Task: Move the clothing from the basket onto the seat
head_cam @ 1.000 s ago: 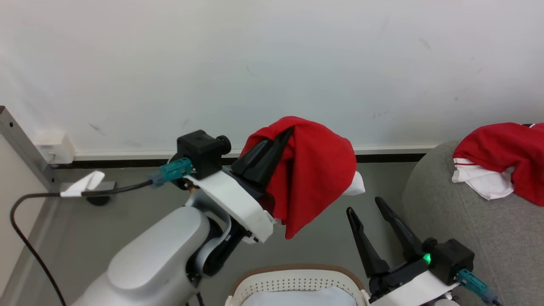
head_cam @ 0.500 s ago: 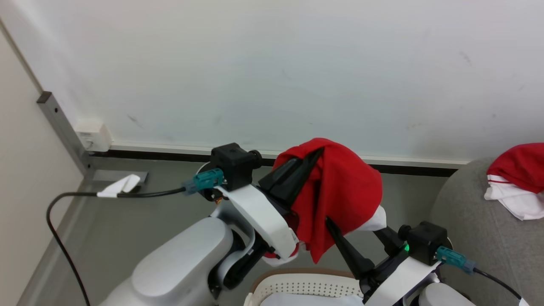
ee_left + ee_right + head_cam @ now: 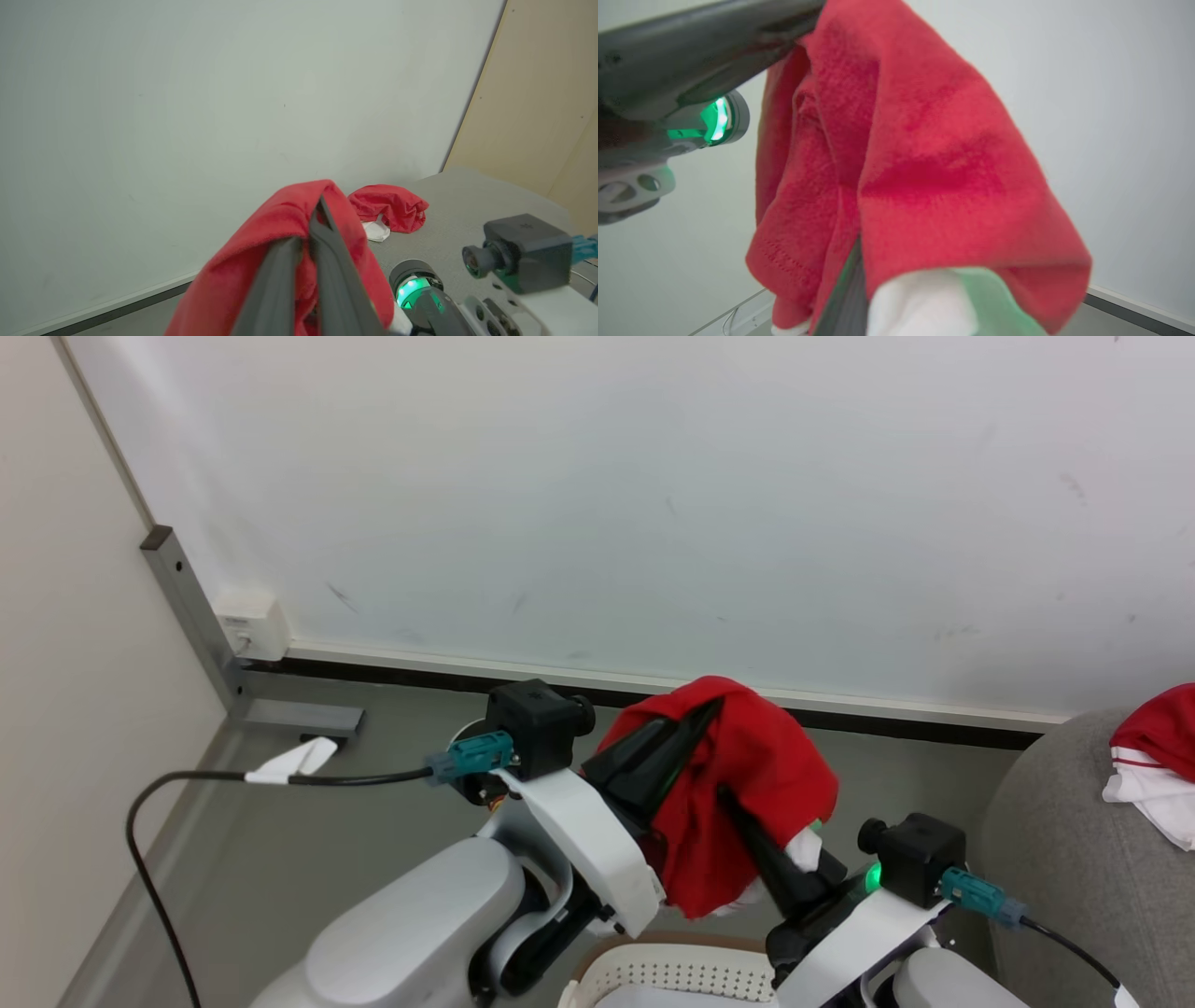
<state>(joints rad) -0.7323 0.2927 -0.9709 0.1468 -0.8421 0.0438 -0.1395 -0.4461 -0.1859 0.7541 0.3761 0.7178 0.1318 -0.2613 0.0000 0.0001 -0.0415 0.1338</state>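
Clothing (image 3: 756,775), one red piece, hangs mid-frame above the basket (image 3: 653,973) from my left gripper (image 3: 700,721), its fingers pinched together on it. My right gripper (image 3: 761,831) pokes into the folds, presumably for support; whether it grips, I cannot tell. The seat (image 3: 1055,868) lies lower right.

A: What is standing in the way toward the seat (image 3: 1055,859)?
B: The right end effector (image 3: 767,831) is pressing against the hanging clothing (image 3: 756,775) on that side, and the wall (image 3: 653,504) is closing off the far side.
A: And on the seat?
B: A second garment (image 3: 1153,728) is lying at its far edge; the near edge is lying open.
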